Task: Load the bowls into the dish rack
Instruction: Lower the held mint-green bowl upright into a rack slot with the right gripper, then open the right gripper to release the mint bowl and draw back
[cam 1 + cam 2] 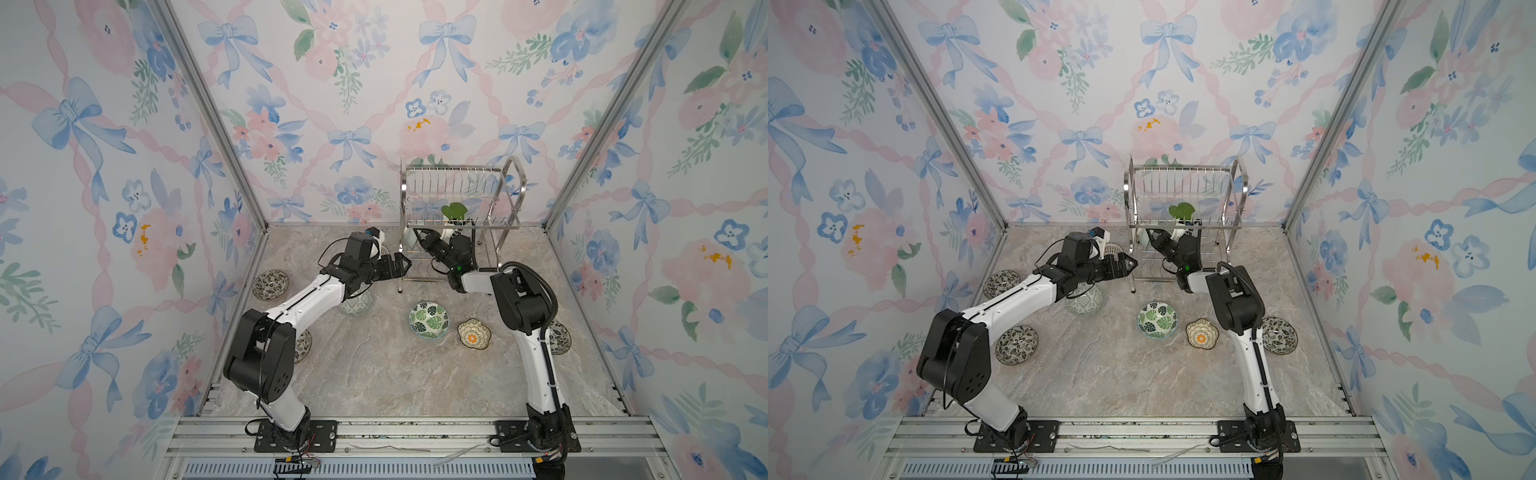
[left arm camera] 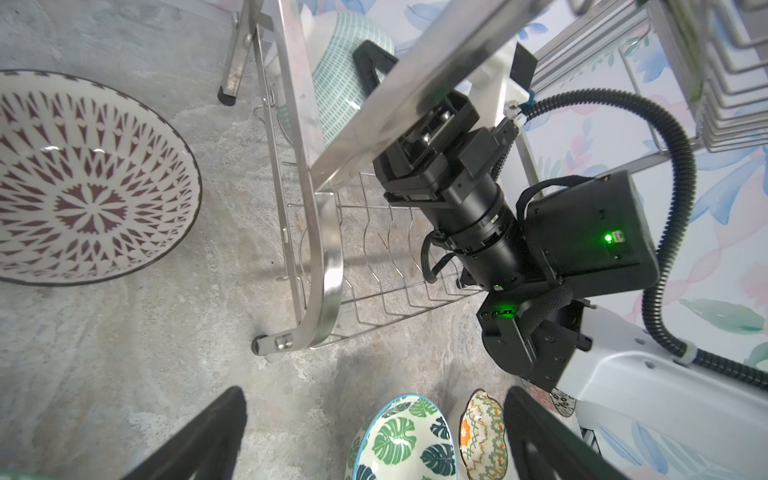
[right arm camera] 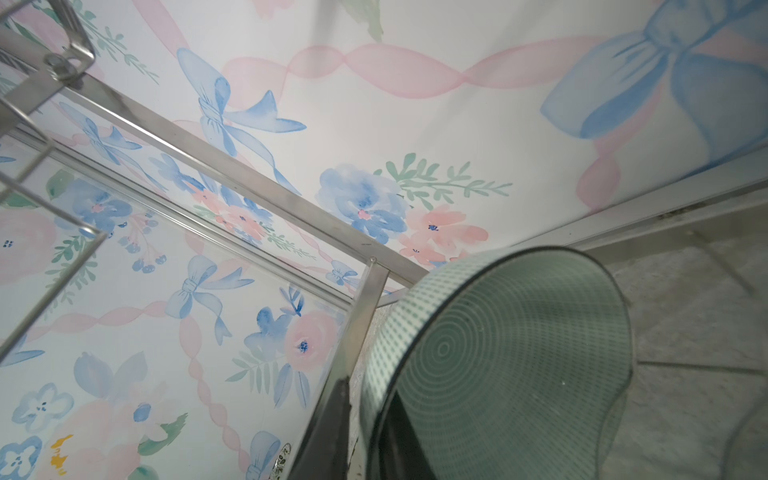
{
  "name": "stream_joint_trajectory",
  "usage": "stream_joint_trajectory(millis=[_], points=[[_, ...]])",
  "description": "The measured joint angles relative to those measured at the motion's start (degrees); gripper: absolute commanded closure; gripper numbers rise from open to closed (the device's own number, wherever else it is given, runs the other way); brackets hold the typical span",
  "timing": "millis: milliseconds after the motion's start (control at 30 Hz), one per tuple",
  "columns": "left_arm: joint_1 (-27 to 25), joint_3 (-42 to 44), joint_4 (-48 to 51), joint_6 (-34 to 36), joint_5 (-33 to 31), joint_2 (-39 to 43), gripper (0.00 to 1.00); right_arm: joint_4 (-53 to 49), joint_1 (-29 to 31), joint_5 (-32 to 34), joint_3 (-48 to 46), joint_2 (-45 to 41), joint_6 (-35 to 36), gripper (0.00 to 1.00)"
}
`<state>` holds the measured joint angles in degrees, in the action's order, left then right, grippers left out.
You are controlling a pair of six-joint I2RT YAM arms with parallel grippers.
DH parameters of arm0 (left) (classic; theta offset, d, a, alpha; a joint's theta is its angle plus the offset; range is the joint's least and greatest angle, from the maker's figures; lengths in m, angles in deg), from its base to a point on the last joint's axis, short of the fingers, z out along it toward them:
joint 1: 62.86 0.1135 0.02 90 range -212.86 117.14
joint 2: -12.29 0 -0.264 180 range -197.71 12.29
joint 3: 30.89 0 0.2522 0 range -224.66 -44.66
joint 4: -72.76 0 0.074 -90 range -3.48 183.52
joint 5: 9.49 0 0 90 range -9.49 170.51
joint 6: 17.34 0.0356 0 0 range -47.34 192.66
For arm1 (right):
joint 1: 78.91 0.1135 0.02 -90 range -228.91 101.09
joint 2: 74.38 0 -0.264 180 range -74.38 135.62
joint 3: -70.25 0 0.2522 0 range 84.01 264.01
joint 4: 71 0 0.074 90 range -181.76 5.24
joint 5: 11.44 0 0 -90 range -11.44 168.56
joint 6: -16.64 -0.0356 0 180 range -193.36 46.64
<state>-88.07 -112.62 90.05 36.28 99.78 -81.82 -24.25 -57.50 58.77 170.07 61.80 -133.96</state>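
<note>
Nearest the front of the table (image 1: 374,374), a dark floral bowl (image 1: 1016,345) is tucked beside the left arm's elbow, and a second dark floral bowl (image 1: 1279,336) is partly hidden by the right arm, on the right-wall side. A bit further in, the leaf-print bowl (image 1: 429,319) and the scalloped yellow-orange bowl (image 1: 474,333) are sat upright just beside each other, mid-table. A green geometric bowl (image 1: 1084,300) is half covered by the left forearm, and a third dark floral bowl (image 1: 270,284) is parked by the left wall. The left gripper (image 1: 401,264) is held over the table near the dish rack (image 2: 320,208), jaws spread wide, nothing in them. The brown lattice bowl (image 2: 83,187) is sat on the table just beside that end of the rack. The right gripper (image 1: 417,233) is pushed into the bottom tier, where the mint bowl (image 3: 498,353) is stood on edge w/ its rim btw the narrow jaws. Whether it's actually pinched can't be told. Up top, a big-leaf bowl (image 1: 455,211) is stood in the upper tier.
</note>
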Motion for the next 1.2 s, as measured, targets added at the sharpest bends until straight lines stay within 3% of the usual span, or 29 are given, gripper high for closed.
stream_joint_trajectory(millis=[333, 1200], points=[[0.0, 0.6, 0.0, 0.0, 0.0, 0.3, 0.02, -0.3, -0.4, -1.0, -1.7, -1.5, 1.3, 0.68], [0.0, 1.6, 0.0, 0.0, -1.0, 1.0, 0.02, -0.4, -1.1, -2.3, -5.6, -4.7, 2.4, 0.64]])
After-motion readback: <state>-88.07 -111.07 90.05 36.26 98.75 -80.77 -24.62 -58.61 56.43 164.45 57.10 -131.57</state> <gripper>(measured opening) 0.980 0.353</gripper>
